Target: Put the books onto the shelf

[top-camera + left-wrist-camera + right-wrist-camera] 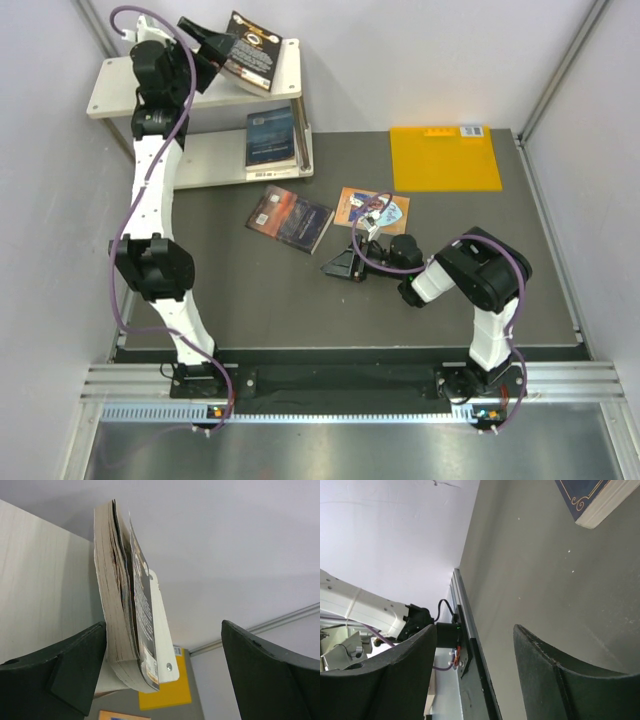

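- Left claw point(203, 47) up at the top tier of the shelf point(113, 92), spread wide.
- Black book with gold ornament point(252, 50) on that tier. In wrist view sits between the fingers, against one, clear gap to the other. Not pinched.
- Dark blue book point(270, 138) flat on the lower tier.
- Two left on the surface point(250, 300): dark book with reddish glow point(290, 218) and orange-brown book point(372, 208).
- Right claw point(343, 265) low over the surface, spread, nothing between the fingers.
- Key relation: dark book lies far-left of the right claw, near but not touching. Long axis diagonal, far-left to near-right, with its near-right corner toward the claw. One corner only shows at the top edge of the right wrist view.
- Orange-brown book just beyond the right claw on the far side, partly behind the wrist cable.
- Right arm much nearer to both, left arm stretched out at the shelf. Next pick looks like a right-arm job, probably the dark book.
- Fifth book: cannot tell where.
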